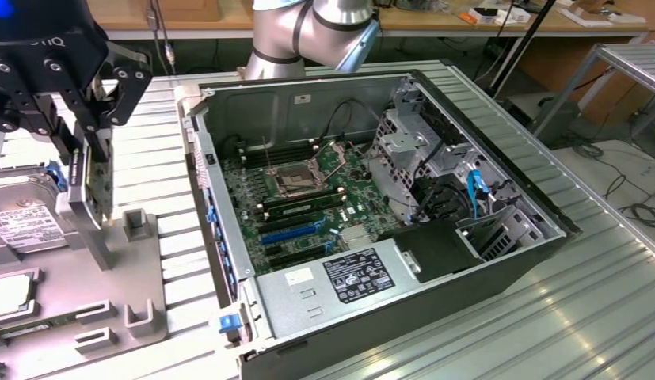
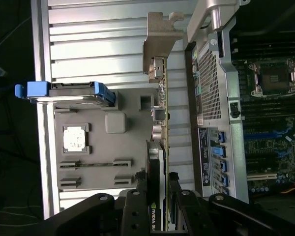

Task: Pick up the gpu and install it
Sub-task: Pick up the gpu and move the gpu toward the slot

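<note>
My gripper (image 1: 84,146) hangs over the grey parts tray (image 1: 147,269) at the exterior view's left, shut on the gpu (image 1: 93,198). The card stands on edge, and its silver bracket points toward the exterior view's back, well above the tray surface. In the wrist view the gpu (image 2: 162,123) runs edge-on away from my gripper (image 2: 160,199), with the black fingers (image 2: 137,196) clamped on both faces and the bracket (image 2: 160,42) at the far end. The open computer case (image 1: 485,269) lies to the exterior view's right, its motherboard (image 1: 295,190) and blue expansion slots (image 1: 290,233) exposed.
A silver hard drive (image 1: 20,222) with blue rails (image 2: 73,92) sits in the tray beside the card. A processor chip (image 2: 73,138) lies in a tray pocket. The case's rear wall (image 2: 211,98) stands close beside the card. The arm's base (image 1: 306,32) rises behind the case.
</note>
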`<move>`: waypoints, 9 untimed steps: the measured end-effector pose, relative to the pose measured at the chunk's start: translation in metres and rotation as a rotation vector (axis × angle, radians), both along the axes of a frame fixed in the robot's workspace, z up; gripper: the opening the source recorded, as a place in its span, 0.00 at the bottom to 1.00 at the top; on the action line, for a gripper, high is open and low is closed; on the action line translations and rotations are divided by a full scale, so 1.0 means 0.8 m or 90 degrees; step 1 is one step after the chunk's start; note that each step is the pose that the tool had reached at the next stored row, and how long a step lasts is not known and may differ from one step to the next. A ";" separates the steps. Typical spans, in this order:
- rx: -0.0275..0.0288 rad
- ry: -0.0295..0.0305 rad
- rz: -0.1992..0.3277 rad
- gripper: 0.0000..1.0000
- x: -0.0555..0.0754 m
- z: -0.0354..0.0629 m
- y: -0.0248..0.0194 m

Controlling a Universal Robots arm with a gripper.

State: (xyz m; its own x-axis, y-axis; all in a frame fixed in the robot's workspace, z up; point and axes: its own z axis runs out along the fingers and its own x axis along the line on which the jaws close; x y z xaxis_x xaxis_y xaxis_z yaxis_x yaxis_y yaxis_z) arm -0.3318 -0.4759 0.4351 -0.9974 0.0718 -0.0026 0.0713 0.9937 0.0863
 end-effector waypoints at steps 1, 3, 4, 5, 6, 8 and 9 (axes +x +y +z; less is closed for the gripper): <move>0.0001 -0.0001 0.000 0.27 0.002 0.000 0.0000; 0.0000 0.0000 0.000 0.27 0.007 0.000 0.0000; 0.0000 0.0000 0.000 0.27 0.008 0.000 0.0000; 0.0000 0.0001 0.000 0.27 0.011 0.000 0.0000; 0.0000 0.0000 0.000 0.27 0.013 0.000 0.0000; 0.0000 0.0001 0.000 0.27 0.015 0.000 0.0000; 0.0000 0.0001 0.000 0.27 0.017 0.000 0.0000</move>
State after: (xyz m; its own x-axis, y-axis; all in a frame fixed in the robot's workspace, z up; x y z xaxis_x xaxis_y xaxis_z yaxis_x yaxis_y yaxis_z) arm -0.3185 -0.4758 0.4350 -0.9974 0.0719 -0.0025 0.0714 0.9937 0.0863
